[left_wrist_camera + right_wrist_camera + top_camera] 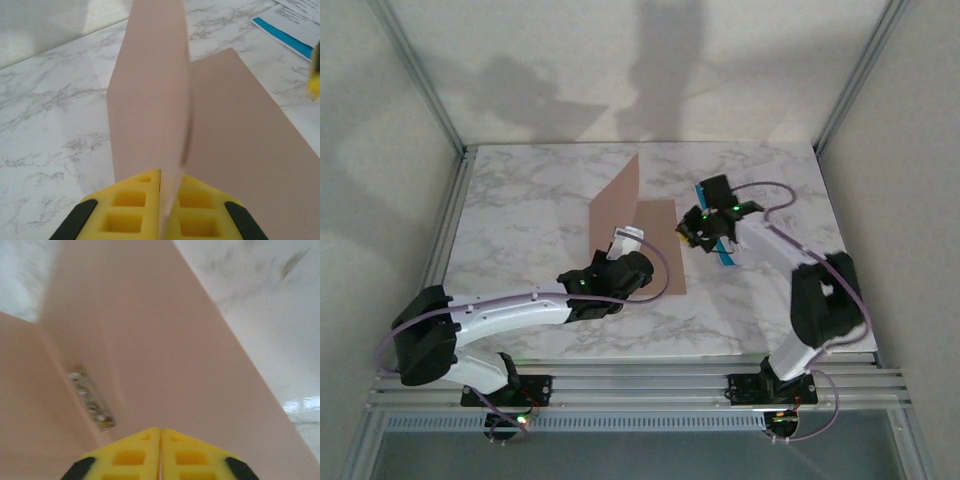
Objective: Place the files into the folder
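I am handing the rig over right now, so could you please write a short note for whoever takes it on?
The left gripper is shut on the folder, holding one leaf upright; the other leaf lies flat on the table.
The right gripper is shut, by the papers just right of the folder; whether it pinches a sheet cannot be told.
The papers lie on the table, a blue-edged sheet among them; the flat leaf is bare.
Done: the folder stands open.
Left: move the papers onto the flat leaf, then close the folder.
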{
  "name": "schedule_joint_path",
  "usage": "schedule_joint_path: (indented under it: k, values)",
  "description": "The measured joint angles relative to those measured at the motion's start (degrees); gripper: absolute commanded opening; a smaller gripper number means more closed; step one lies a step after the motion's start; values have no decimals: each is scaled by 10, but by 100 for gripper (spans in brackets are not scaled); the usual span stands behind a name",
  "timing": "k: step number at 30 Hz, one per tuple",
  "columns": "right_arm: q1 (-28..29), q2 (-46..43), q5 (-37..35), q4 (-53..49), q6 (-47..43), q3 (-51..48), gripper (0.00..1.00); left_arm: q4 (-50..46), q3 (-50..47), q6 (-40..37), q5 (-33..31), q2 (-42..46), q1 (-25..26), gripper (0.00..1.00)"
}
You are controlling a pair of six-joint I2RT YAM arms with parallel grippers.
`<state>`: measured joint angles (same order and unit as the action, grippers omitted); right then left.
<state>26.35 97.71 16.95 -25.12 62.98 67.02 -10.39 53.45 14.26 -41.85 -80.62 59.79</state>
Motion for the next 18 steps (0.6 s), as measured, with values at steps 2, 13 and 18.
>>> schedule_joint_path:
  k: [2, 13, 18]
  values:
    - [21, 45, 10, 8, 6, 5, 4, 1, -3, 11, 1, 7, -3, 0]
    - [41, 158, 23, 10, 19, 53, 0, 5, -40, 96, 2, 58, -17, 2]
    - [41, 159, 16, -1, 20, 56, 0, -36, -65, 185, 6, 123, -42, 32]
